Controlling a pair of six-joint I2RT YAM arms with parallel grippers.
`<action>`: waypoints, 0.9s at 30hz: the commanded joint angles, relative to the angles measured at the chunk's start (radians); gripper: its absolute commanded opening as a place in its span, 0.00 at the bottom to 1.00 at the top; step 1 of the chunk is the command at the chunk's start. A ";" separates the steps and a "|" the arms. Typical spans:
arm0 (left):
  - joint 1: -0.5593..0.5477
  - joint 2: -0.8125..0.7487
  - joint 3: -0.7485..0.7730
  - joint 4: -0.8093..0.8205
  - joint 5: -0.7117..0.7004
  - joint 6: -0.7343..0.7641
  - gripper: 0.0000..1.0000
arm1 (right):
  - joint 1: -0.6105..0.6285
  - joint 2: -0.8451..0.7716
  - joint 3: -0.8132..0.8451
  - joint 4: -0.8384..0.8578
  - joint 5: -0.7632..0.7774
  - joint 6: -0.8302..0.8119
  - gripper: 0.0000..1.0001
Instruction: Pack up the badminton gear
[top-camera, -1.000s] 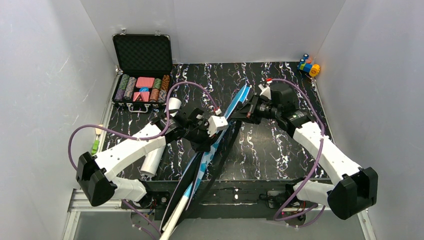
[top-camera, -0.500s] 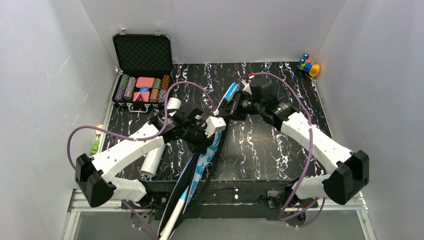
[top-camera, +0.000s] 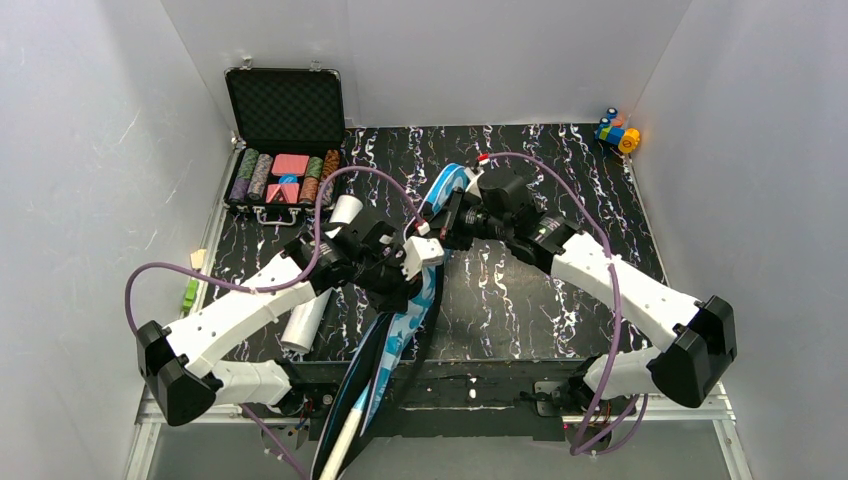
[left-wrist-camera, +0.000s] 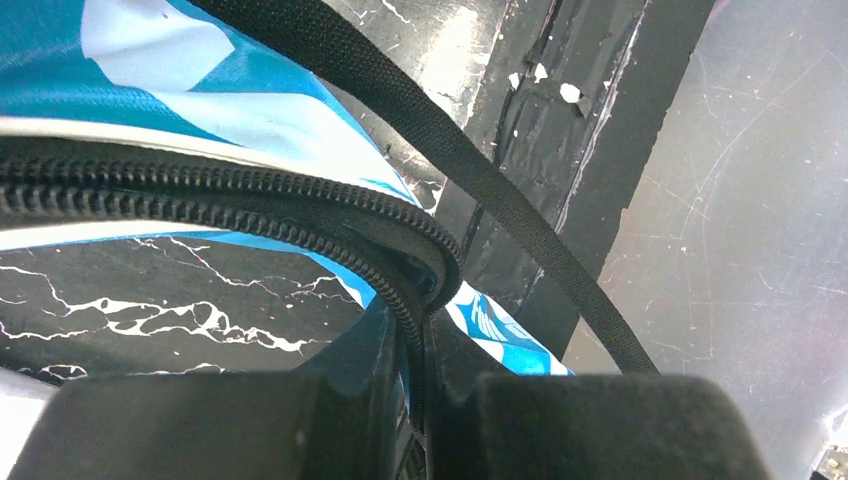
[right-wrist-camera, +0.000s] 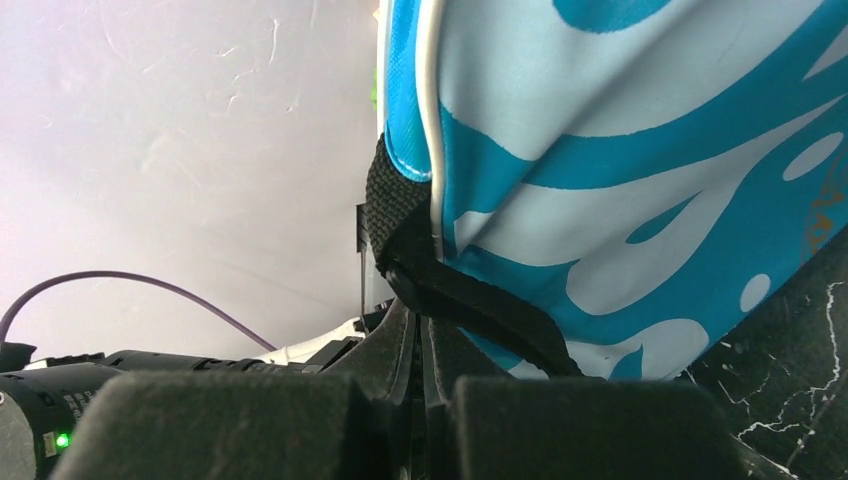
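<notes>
The left gripper (left-wrist-camera: 425, 405) has its fingers pressed together on the zipper edge of the blue bag (left-wrist-camera: 250, 100). The right gripper (right-wrist-camera: 425, 385) is clamped on the black strap (right-wrist-camera: 480, 315) at the bag's far end. The bag lies from the centre of the table (top-camera: 540, 300) toward 7 o'clock, with a white racket handle (top-camera: 345, 440) sticking out there. The white tube (top-camera: 303, 322) lies at 8 o'clock.

Overhead view looks down on the bench (top-camera: 520, 290); wrist views, tight behind left claw (left-wrist-camera: 430, 410) and right claw (right-wrist-camera: 428, 400), share the bag (right-wrist-camera: 620, 200).
</notes>
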 joint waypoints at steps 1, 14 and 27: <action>0.011 -0.051 0.019 0.210 -0.030 0.019 0.00 | 0.100 -0.028 -0.063 -0.044 -0.149 0.054 0.01; 0.018 -0.041 0.034 0.213 -0.008 0.021 0.00 | 0.157 -0.078 -0.187 0.071 -0.135 0.127 0.01; 0.018 -0.041 0.018 0.184 0.011 0.031 0.00 | -0.118 -0.295 -0.201 -0.130 -0.136 0.028 0.08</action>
